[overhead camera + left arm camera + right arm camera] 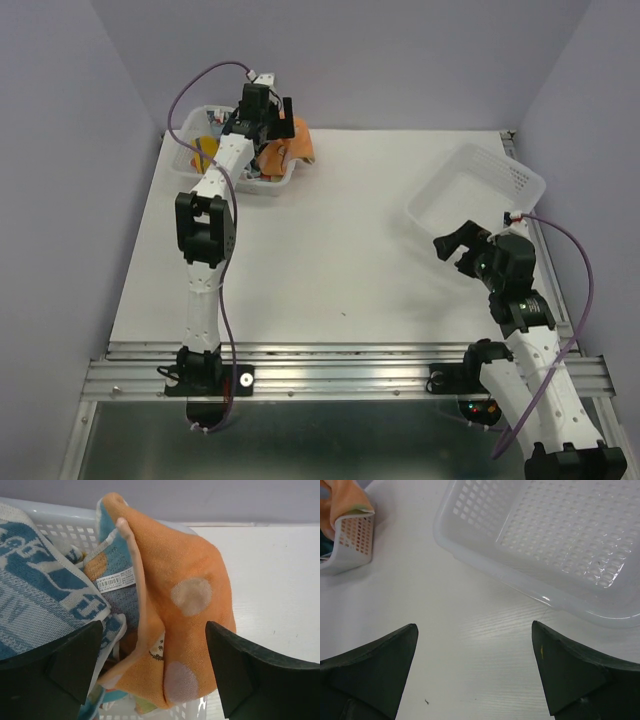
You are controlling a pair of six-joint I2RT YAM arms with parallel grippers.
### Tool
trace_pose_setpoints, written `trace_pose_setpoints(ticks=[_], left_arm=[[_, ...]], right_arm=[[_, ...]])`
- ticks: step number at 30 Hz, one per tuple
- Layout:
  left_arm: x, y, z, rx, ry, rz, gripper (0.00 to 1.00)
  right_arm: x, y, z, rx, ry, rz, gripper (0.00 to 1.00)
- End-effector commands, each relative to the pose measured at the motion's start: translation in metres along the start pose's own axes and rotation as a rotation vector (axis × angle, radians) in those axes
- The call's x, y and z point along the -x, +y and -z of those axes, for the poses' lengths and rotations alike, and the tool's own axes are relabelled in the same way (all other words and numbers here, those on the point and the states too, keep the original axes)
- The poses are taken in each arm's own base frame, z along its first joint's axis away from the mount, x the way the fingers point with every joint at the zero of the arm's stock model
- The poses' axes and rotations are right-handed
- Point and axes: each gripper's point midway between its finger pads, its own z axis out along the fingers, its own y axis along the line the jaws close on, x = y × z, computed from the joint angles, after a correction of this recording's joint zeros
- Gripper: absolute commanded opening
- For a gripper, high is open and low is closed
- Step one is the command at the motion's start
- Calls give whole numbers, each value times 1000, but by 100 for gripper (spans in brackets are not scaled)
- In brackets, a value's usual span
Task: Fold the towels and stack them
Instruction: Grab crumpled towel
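- Your left arm (pixel 213 190) hides most of the far-left basket (pixel 283 186); you can't count what lies inside.
- The white-and-blue towel (pixel 35 585) runs off the picture's left edge.
- The right basket (pixel 545 525) is cropped too.

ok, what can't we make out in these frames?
- Top view: left basket contents, mostly hidden by the left gripper.
- Left wrist: whatever lies under the orange dotted towel; label print too small.
- Right wrist: right basket cut off at the edge.

Your left gripper (pixel 154 632) has its fingers spread wide around the orange dotted towel (pixel 185 605), which hangs over the white basket (pixel 65 530) rim. The blue-print towel (pixel 40 580) is bunched beside it.
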Motion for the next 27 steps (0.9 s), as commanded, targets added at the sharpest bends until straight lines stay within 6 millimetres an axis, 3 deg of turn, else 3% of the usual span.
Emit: trace_pose_setpoints(ticks=[1,6,14,16,20,27], left_arm=[[27,10,13,52,-44,-46,93],[14,24,-3,115,-41,-55,87],[4,27,-33,110,-53,-67,77],[7,26,-35,107,-70,-63,76],[16,18,-41,63,-119,-36,63],[42,10,-31,27,-196,-10,55]], right_arm=[[6,6,-2,41,-33,24,100],[3,7,-4,50,-16,24,100],[-3,6,-8,53,15,27,100],[-4,6,-9,54,18,26,100],[-7,5,-12,55,29,25,100],[-11,3,-15,48,45,28,100]])
